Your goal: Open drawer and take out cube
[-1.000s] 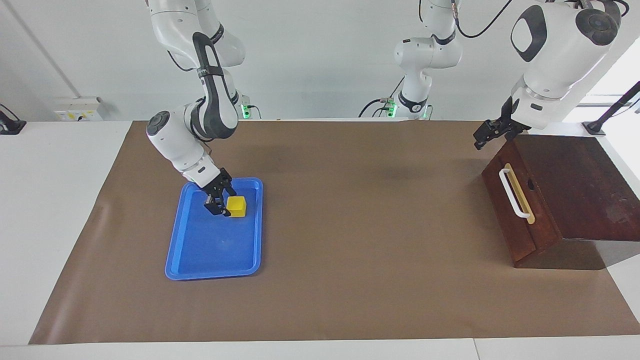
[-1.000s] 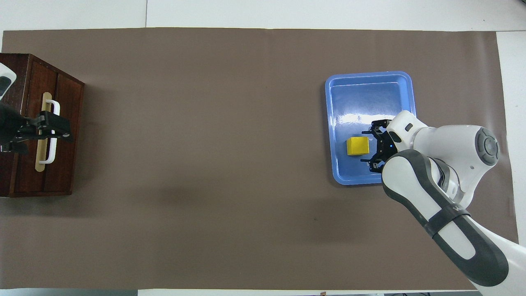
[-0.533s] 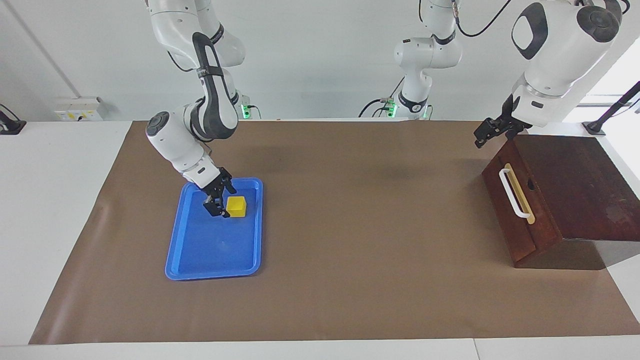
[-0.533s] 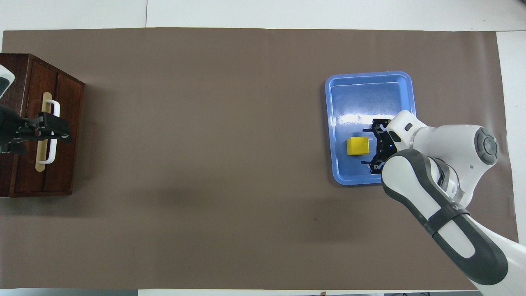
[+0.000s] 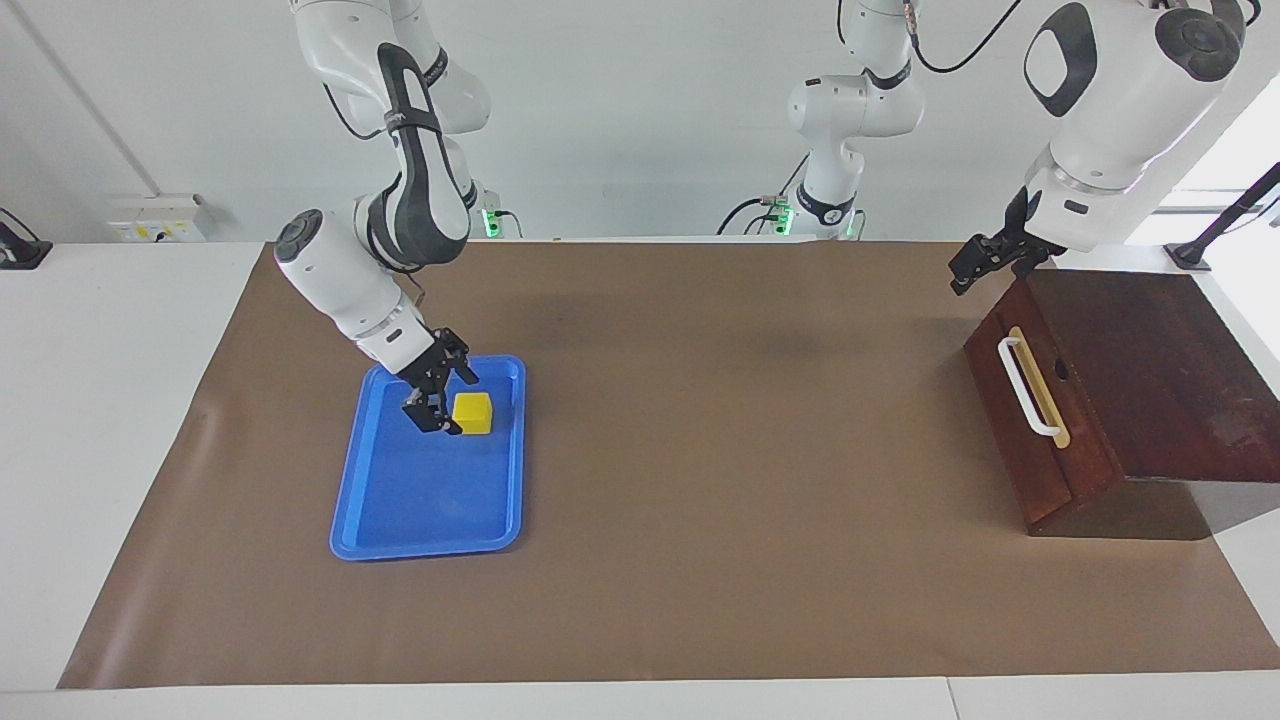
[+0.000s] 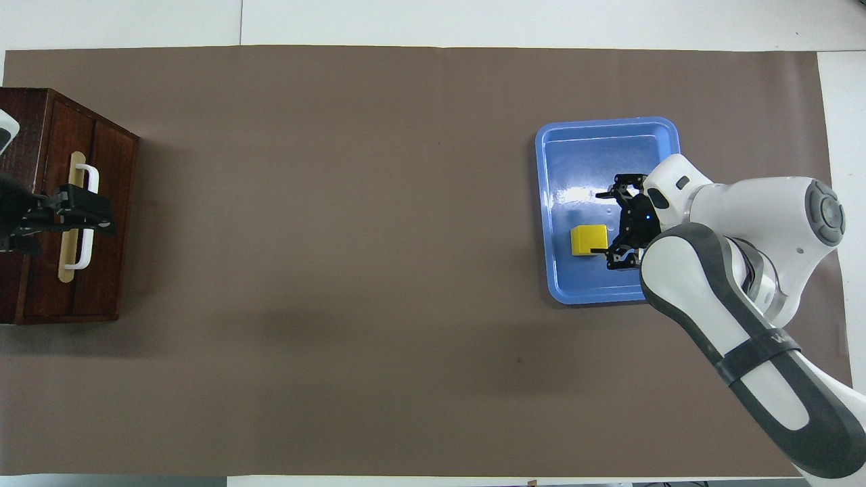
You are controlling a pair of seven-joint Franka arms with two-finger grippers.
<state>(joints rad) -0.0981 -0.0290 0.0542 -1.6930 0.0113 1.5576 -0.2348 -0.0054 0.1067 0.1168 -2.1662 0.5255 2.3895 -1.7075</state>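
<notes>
The yellow cube [image 5: 472, 412] [image 6: 588, 240] lies in the blue tray [image 5: 420, 500] [image 6: 602, 152], in the part of the tray nearer the robots. My right gripper [image 5: 445, 400] [image 6: 598, 224] is open and hangs low over the tray, right beside the cube and not holding it. The dark wooden drawer [image 5: 1010, 440] [image 6: 108, 203] is shut in its box at the left arm's end of the table; its inside is hidden. My left gripper [image 5: 972, 264] [image 6: 84, 213] hovers over the box's front top edge, above the white handle [image 5: 1020, 388] [image 6: 92, 177].
A brown mat [image 5: 720, 420] covers the table between tray and box. A third robot arm [image 5: 850, 110] stands at the robots' edge of the table. White table margins [image 5: 110, 420] border the mat.
My right arm has swung and drawn its open gripper slightly up and away from the cube. The cube has stayed put. My left gripper has stayed still over the box.
</notes>
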